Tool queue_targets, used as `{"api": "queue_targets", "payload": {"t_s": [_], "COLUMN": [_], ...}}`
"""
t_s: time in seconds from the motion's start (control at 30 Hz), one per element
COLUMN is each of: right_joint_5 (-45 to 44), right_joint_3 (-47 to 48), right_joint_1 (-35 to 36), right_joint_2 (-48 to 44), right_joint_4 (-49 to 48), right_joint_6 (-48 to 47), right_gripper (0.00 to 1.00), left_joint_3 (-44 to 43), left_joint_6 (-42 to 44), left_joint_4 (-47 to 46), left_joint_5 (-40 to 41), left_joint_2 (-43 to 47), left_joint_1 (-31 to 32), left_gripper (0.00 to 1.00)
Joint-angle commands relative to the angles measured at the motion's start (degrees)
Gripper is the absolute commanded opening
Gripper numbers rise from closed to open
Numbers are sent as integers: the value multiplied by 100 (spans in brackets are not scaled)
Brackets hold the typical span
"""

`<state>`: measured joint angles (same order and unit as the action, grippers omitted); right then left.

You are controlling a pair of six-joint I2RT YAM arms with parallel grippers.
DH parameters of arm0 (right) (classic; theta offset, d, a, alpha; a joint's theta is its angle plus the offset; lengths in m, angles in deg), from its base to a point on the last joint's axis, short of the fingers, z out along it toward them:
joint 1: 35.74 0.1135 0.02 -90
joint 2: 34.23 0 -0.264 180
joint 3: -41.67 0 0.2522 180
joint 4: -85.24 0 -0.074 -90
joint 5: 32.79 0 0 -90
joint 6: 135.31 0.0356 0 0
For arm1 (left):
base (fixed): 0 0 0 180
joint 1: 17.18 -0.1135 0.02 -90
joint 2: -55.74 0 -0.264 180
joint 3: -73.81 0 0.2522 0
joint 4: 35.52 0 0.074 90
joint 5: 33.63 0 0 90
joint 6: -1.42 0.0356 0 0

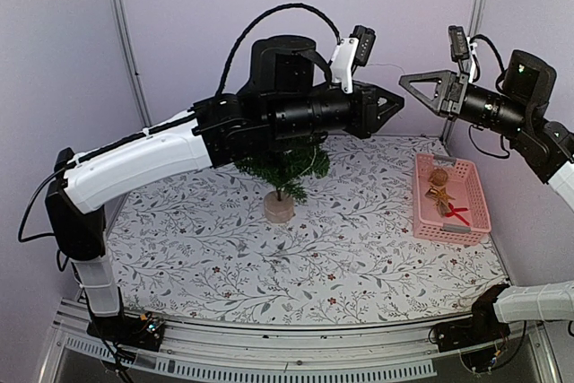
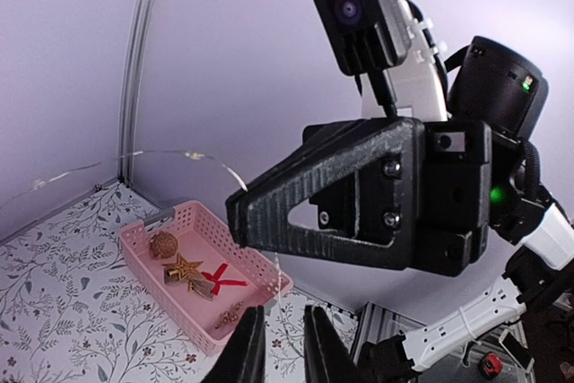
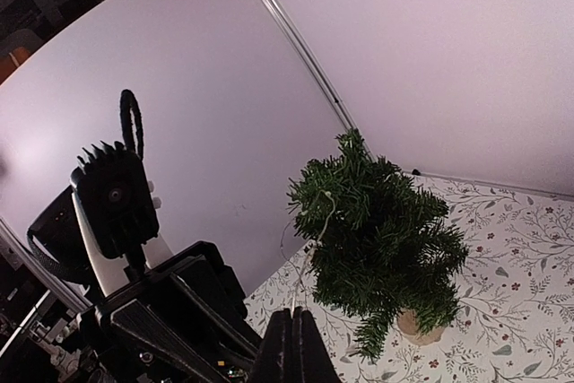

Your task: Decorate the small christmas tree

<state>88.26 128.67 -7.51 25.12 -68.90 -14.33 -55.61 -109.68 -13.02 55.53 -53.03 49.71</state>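
While small christmas tree [image 1: 285, 170] stands upright, tip up, right end effector [image 3: 291, 318] clenched, left end effector [image 2: 282, 322] unclear.

The left arm [image 1: 179, 145] stretches over the small christmas tree [image 1: 287, 172], barring it from above. A thin wire [image 3: 303, 266] runs from the tree to the pinched right gripper [image 1: 404, 79], crossing the air. Bare table [image 1: 359, 239] lies between tree and pink basket [image 1: 418, 199]

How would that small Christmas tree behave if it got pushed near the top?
Probably tips easily: the small christmas tree is bushy and wide above a small wooden disc base. Its needle branches likely bend rather than resist. It looks light for its size.
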Motion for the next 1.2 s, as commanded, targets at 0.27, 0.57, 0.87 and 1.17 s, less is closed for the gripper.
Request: {"api": "queue_targets", "payload": {"t_s": [0.27, 0.57, 0.87, 1.17], "right_joint_5": [213, 363, 393, -62], "right_joint_3": [-90, -107, -120, -233], "right_joint_1": [23, 24, 24, -67], "right_joint_2": [-65, 21, 72, -223], "right_joint_4": [-290, -377, -442, -193], "right_joint_6": [-40, -1, 57, -392], "right_gripper": [0, 0, 0, 54], "left_joint_3": [9, -74, -71, -225], "left_joint_6": [-58, -40, -18, 486], "left_joint_4": [-142, -114, -127, 677], "left_joint_5": [-96, -134, -280, -734], "left_joint_2": [2, -61, -54, 346], "left_joint_1": [-84, -89, -118, -136], "left_gripper": [13, 16, 0, 0]}}
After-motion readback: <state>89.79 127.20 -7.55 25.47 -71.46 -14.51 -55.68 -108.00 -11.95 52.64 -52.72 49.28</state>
